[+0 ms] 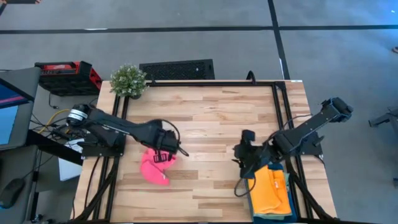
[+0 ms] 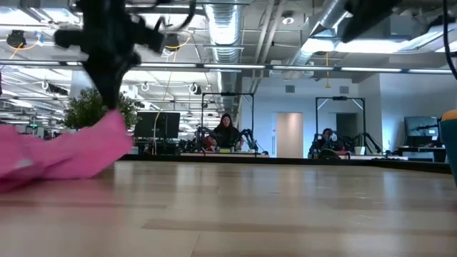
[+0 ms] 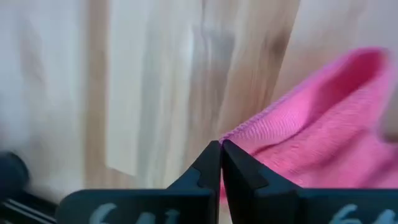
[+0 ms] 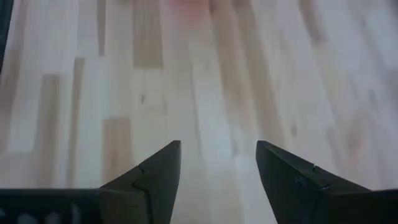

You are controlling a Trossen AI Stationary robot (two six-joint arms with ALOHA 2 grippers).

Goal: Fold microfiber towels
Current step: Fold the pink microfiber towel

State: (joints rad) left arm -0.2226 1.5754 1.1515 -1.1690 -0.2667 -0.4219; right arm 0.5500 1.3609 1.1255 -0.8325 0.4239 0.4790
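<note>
The hot pink towel [image 1: 155,167] lies crumpled on the table's left half; it also shows in the low view [image 2: 64,153] and the left wrist view [image 3: 323,130]. My left gripper [image 1: 166,152] stands over its far right part, shut on it. The orange towel [image 1: 270,190] lies on blue and light green ones in the dark teal tray [image 1: 254,208] at the near right. My right gripper [image 4: 217,168] is open and empty above bare wood just left of the tray, also shown in the high view [image 1: 244,155]. The light green towel shows at the orange one's edge. My left gripper pinches the pink towel at an edge or corner [image 3: 233,138] between its two fingertips, coming from above. That part is raised [image 2: 114,125] below the fingers, and the rest of the towel slopes down and lies bunched on the table [image 2: 28,168].
A potted plant [image 1: 129,79] stands at the table's far left corner. A black frame rail [image 1: 280,118] runs along the right side. Bare wood lies between the two grippers and toward the far edge. People sit at desks in the room beyond the table.
</note>
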